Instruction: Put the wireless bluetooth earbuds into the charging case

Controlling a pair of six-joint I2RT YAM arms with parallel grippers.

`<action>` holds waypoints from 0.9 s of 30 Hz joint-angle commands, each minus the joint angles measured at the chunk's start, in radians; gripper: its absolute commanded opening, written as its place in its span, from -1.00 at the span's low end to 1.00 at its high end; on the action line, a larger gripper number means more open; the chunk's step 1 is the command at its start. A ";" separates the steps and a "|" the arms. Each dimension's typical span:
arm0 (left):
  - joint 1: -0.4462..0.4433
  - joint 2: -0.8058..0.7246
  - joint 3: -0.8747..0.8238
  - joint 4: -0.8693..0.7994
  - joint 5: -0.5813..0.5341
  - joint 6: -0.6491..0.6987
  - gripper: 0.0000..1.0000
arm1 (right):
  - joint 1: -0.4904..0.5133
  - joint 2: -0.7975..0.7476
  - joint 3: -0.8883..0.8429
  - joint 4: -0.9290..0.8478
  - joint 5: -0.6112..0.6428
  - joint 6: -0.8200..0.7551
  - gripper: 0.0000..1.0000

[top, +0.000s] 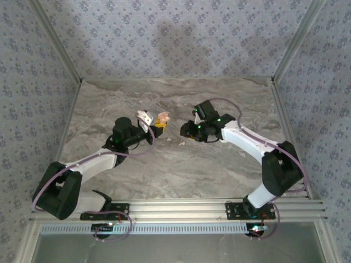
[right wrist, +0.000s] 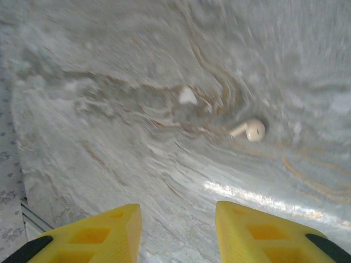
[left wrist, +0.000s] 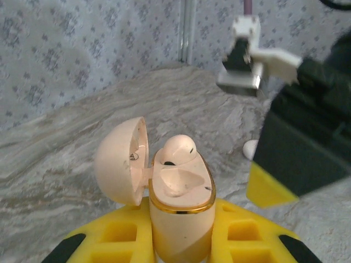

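walls point(top: 164, 33): floral blue-grey wallpaper | table point(top: 175, 170): grey marble | frame point(top: 181, 208): aluminium rail

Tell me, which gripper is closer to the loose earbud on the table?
Right. The right gripper hovers open just behind the earbud; the left gripper, farther off, grips the charging case.

Soft, even light falls from above, a grey shadow sits on the back wall point(top: 175, 33), a shiny white glare lies on the table point(right wrist: 258, 192) in the smeary, blurry right wrist view, and the charging case point(left wrist: 181, 219) looks sharp while things behind it are fuzzy.
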 commanded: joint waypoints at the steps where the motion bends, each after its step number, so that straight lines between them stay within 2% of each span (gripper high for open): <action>1: 0.011 -0.029 -0.001 -0.028 -0.024 0.008 -0.62 | 0.016 0.062 -0.016 0.018 0.005 0.081 -0.12; 16: 0.032 -0.041 -0.009 -0.018 -0.013 0.001 -0.62 | 0.029 0.268 0.023 0.093 -0.019 0.083 -0.07; 27: 0.035 -0.040 -0.010 -0.010 -0.006 -0.001 -0.62 | 0.017 0.340 0.112 0.102 0.055 0.029 -0.12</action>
